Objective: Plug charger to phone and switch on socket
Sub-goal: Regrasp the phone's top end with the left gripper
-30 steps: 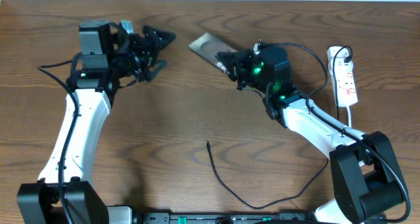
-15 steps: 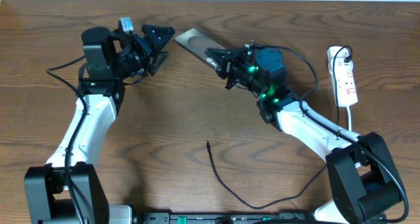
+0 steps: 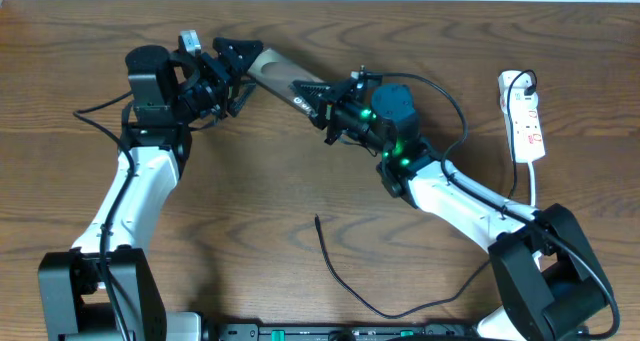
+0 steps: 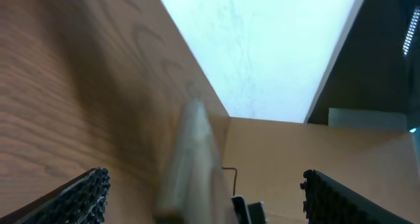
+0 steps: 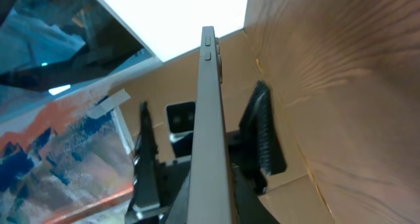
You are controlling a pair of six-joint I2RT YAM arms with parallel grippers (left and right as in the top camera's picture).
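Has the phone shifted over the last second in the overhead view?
Yes. The phone, held by the right gripper, has travelled left, away from the white socket at the far right and toward the open left gripper.

We see white shells on the long links of the left arm (image 3: 125, 196) and the right arm (image 3: 470, 196), with black joints and black bases. The left gripper (image 3: 243, 66) is black, its finger pads (image 4: 82, 196) studded. Green lights (image 3: 396, 146) glow on the right wrist; thin black cables (image 3: 95, 108) loop beside the links.
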